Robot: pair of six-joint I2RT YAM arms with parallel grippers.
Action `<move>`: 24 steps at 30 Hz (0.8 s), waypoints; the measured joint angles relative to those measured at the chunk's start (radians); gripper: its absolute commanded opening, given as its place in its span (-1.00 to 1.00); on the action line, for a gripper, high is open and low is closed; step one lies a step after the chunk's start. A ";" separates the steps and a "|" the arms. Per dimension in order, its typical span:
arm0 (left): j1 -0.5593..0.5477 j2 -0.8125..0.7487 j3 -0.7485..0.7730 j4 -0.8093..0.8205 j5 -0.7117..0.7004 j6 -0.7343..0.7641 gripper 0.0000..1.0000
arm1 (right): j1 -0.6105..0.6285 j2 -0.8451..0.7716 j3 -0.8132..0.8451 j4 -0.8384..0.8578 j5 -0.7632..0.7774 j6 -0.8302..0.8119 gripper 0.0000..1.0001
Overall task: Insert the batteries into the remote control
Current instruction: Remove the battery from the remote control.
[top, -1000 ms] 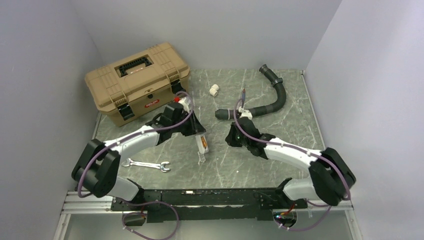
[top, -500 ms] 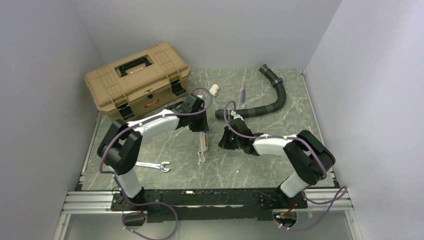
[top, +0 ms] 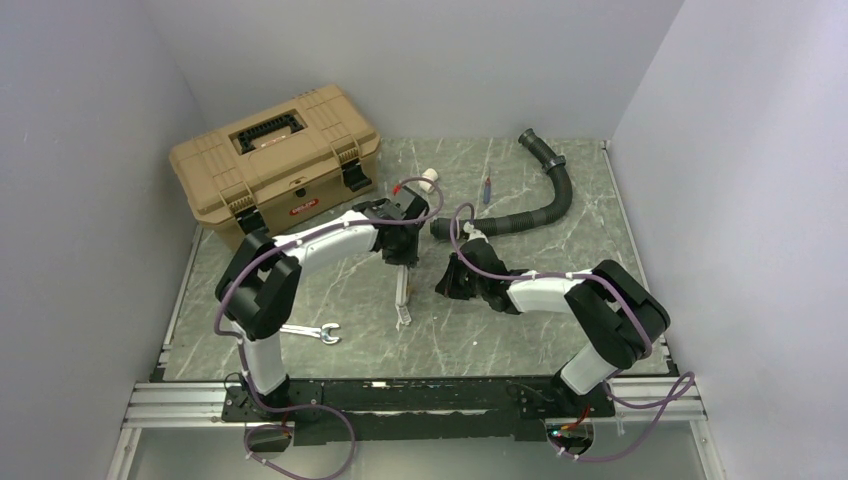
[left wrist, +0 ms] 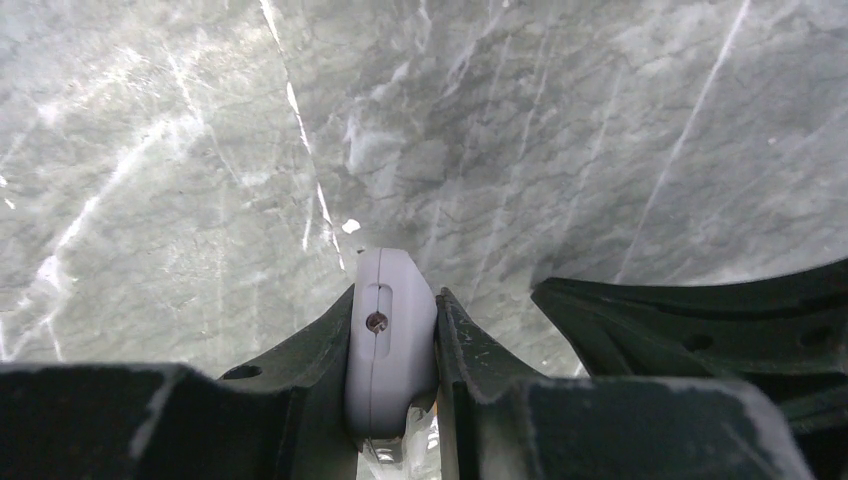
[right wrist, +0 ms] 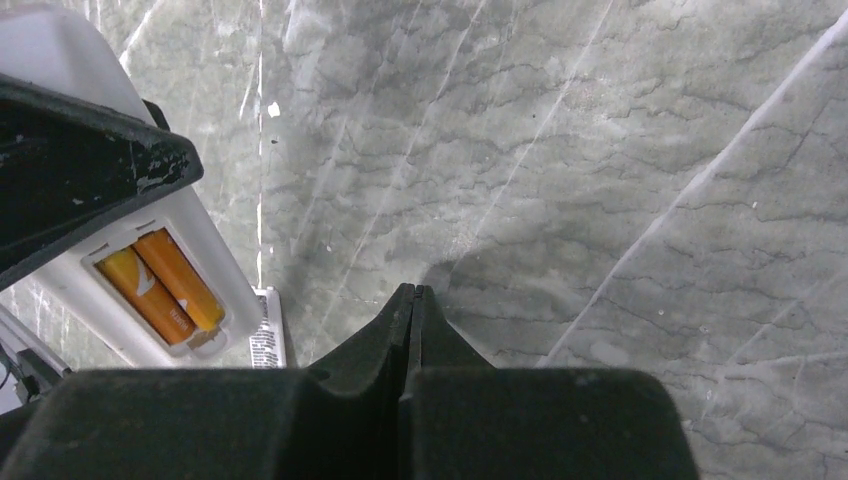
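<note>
Clamping the remote [left wrist: 390, 340] edgewise, left jaws squeeze both its sides near the centre of the surface [left wrist: 600, 150]. Two orange batteries [right wrist: 160, 285] lie side by side in the remote's open recess, at 9 o'clock in the right wrist view. Right jaws are pressed together on nothing, just at 3 o'clock of the remote. Toolbox [top: 275, 160] at 10 o'clock, wrench [top: 305, 330] at 7, hose [top: 540, 195] at 1.
</note>
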 measured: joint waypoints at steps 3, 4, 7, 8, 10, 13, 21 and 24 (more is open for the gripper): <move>-0.010 0.027 0.041 -0.040 -0.041 0.008 -1.00 | -0.001 0.000 -0.004 0.008 0.000 0.000 -1.00; -0.016 0.038 0.057 -0.052 -0.054 0.011 -1.00 | -0.001 0.000 -0.007 0.013 0.000 0.001 -1.00; -0.045 0.068 0.112 -0.090 -0.100 0.023 -1.00 | -0.002 0.000 -0.014 0.027 0.000 0.005 -1.00; -0.057 0.076 0.132 -0.106 -0.121 0.028 -1.00 | -0.002 0.000 -0.016 0.031 0.000 0.007 -1.00; -0.078 0.090 0.164 -0.128 -0.154 0.033 -1.00 | -0.002 0.000 -0.018 0.034 0.000 0.009 -1.00; -0.101 0.101 0.185 -0.145 -0.189 0.040 -1.00 | -0.003 0.000 -0.019 0.037 -0.003 0.012 -1.00; -0.121 0.137 0.201 -0.217 -0.280 0.059 -1.00 | -0.005 0.000 -0.023 0.043 -0.004 0.017 -1.00; -0.133 0.158 0.229 -0.238 -0.315 0.074 -1.00 | -0.005 0.000 -0.023 0.043 -0.004 0.018 -1.00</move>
